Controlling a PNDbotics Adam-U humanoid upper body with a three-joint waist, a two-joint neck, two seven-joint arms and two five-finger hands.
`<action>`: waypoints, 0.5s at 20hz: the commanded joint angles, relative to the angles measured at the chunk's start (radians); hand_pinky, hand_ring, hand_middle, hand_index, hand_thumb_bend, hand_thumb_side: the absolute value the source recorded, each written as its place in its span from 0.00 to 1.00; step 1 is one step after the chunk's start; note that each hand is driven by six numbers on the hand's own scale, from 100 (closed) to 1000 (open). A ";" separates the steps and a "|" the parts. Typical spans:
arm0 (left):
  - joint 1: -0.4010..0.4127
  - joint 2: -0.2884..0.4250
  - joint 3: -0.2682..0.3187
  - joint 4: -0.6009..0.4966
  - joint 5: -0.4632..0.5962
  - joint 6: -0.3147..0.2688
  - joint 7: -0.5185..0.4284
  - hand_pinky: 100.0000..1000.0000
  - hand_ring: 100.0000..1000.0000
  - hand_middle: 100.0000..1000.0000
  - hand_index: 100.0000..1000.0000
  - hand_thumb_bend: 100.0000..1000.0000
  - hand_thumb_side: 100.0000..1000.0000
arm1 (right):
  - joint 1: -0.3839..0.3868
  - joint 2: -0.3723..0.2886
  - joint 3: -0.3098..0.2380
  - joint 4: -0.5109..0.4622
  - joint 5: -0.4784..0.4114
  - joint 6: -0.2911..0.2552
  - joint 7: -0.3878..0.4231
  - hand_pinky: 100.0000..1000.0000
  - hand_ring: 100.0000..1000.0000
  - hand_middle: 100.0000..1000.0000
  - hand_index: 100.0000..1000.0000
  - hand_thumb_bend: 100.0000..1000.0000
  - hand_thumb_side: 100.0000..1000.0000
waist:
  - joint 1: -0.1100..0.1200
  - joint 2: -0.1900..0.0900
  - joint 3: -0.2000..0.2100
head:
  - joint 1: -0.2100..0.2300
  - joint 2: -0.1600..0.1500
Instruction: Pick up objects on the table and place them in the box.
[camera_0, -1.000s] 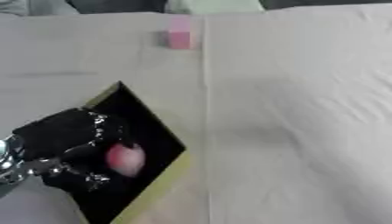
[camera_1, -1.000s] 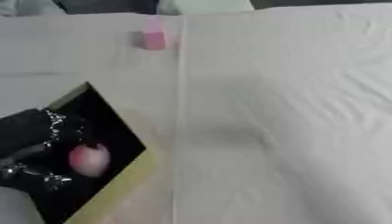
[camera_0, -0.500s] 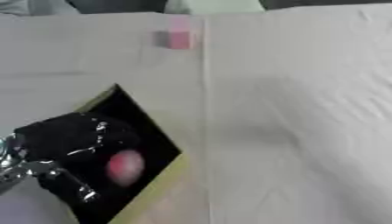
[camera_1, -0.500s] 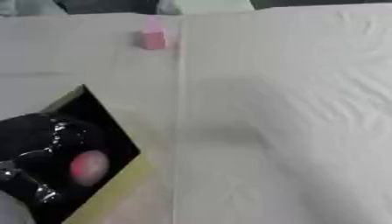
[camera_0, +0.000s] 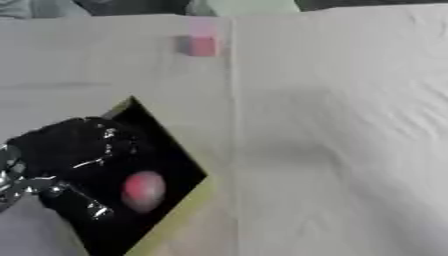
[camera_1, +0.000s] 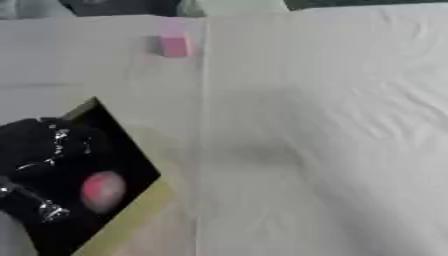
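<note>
One pink rounded object shows inside the dark box, just beside the left hand; whether its fingers hold it, I cannot tell. Far off, a pink block sits on the cloth-covered table.

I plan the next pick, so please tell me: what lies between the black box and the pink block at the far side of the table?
Nothing: only bare white cloth lies between the box and the pink block, as both eye views show.
</note>
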 joint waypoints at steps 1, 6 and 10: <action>-0.032 0.015 0.043 -0.014 0.028 -0.011 0.049 0.68 0.75 0.73 0.81 0.43 0.29 | -0.003 -0.019 -0.015 -0.016 0.008 0.000 -0.004 0.76 0.72 0.62 0.76 0.36 0.97 | 0.000 -0.022 0.003 | -0.006 -0.004; -0.055 0.028 0.084 -0.014 0.049 -0.023 0.122 0.67 0.74 0.72 0.80 0.42 0.31 | 0.002 -0.021 -0.017 -0.016 0.009 -0.001 -0.008 0.76 0.72 0.62 0.76 0.35 0.97 | 0.002 -0.026 0.004 | -0.014 -0.005; -0.077 0.032 0.128 -0.014 0.065 0.003 0.165 0.69 0.76 0.74 0.82 0.44 0.36 | 0.004 -0.023 -0.018 -0.016 0.010 -0.002 -0.010 0.76 0.72 0.62 0.76 0.35 0.97 | 0.005 -0.029 0.005 | -0.017 -0.005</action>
